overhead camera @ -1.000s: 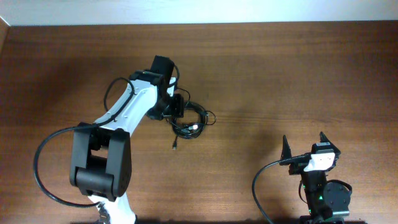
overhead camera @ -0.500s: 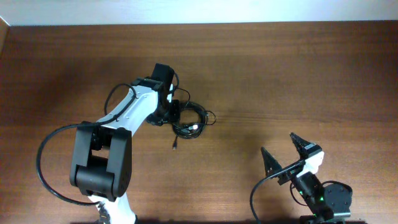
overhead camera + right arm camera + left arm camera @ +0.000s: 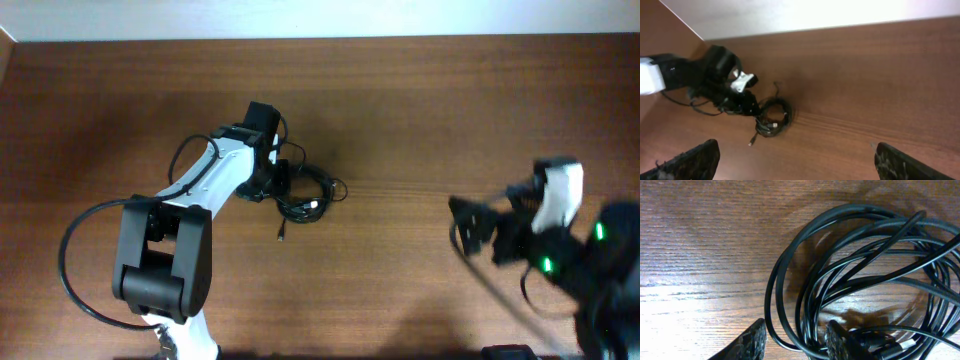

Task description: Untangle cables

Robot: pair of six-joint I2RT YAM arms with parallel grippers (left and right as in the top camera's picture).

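My left hand [image 3: 276,181] is down at the 9 o'clock edge of the cables [image 3: 308,194], a tangled coil of thin black cords lying on the worktop [image 3: 450,110] close to the middle of the overhead view. In my left wrist view the coil [image 3: 865,275] fills everything from the centre out to 3 o'clock, loop over loop, flat on the wood grain. My two fingertips [image 3: 747,342] show at 6 o'clock, apart, with several strands of the coil's outer rim running between them. The outermost loop lies right against the finger on the 7 o'clock side. Bare wood shows between some of the strands, so I cannot tell whether I am truly pinching them or only straddling them.

From the coil one loose strand runs out toward 7 o'clock and ends in a small plug [image 3: 281,236], lying apart from the rest. A pale plug end [image 3: 315,203] sits inside the coil on its lower side. A small loop sticks out of the bundle at 3 o'clock.

My right hand [image 3: 797,160] is well apart from the cables, off toward 4 o'clock in the overhead view, where it shows only as a blur. Its fingers stand wide apart at the lower corners of my right wrist view with nothing between them. From there the coil [image 3: 772,117] lies far off, toward 8 o'clock.
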